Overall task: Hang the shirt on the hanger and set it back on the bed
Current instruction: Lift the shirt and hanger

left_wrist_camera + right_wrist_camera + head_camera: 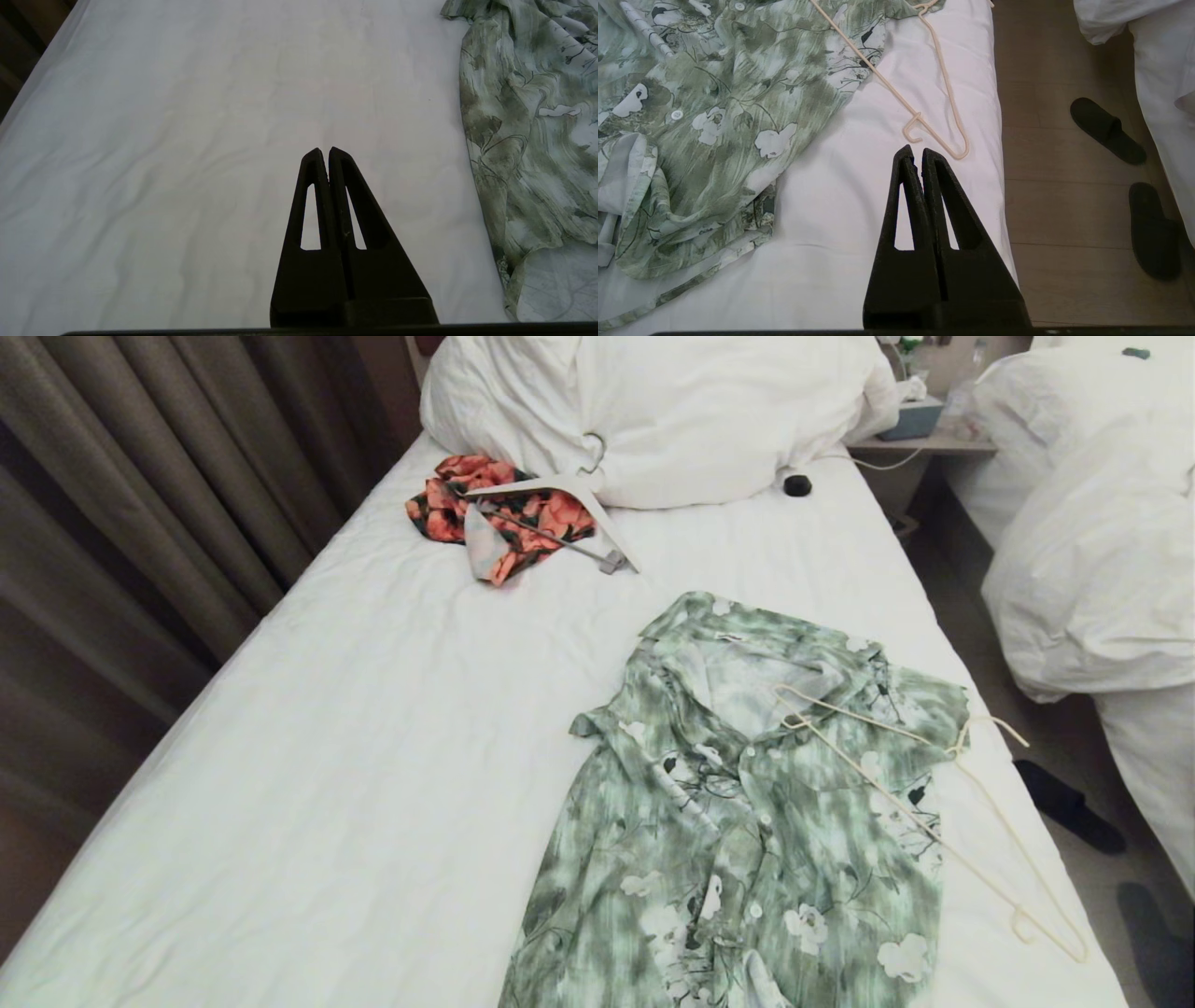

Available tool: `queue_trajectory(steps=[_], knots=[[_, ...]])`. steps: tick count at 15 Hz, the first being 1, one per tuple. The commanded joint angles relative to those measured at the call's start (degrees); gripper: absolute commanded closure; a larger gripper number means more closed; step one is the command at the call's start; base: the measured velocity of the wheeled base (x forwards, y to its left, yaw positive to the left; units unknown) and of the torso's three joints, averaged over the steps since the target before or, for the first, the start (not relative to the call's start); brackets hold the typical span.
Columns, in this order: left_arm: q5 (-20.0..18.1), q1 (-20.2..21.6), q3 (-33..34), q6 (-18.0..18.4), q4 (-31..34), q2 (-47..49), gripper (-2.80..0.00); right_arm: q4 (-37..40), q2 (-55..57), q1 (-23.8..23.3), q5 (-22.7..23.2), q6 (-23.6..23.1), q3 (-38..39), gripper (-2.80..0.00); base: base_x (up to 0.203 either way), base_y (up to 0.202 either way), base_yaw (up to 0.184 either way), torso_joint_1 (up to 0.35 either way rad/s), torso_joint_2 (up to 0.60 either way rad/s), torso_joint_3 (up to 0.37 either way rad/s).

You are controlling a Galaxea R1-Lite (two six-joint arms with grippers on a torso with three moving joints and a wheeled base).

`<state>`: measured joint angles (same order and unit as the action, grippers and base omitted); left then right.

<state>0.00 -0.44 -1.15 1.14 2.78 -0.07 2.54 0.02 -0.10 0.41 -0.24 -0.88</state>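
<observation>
Both grippers, left and right, hang closed and empty above the bed. Beyond them the shirt lies flat, the hanger partly across its right shoulder. Nothing is started; grasping the hanger likely comes first.

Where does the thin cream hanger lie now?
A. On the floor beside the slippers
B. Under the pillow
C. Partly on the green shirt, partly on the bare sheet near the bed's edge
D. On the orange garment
C: the hanger crosses the shirt at the collar side and runs out onto the bed sheet near its edge.
</observation>
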Motion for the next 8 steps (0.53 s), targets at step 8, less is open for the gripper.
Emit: queue_trajectory(steps=[8], knots=[[0.0,0.0,0.0,-0.1,0.0,0.1,0.0,0.0,0.0,0.0,0.0,0.0,0.0,0.0,0.0,0.0,0.0,0.0,0.0,0.0]])
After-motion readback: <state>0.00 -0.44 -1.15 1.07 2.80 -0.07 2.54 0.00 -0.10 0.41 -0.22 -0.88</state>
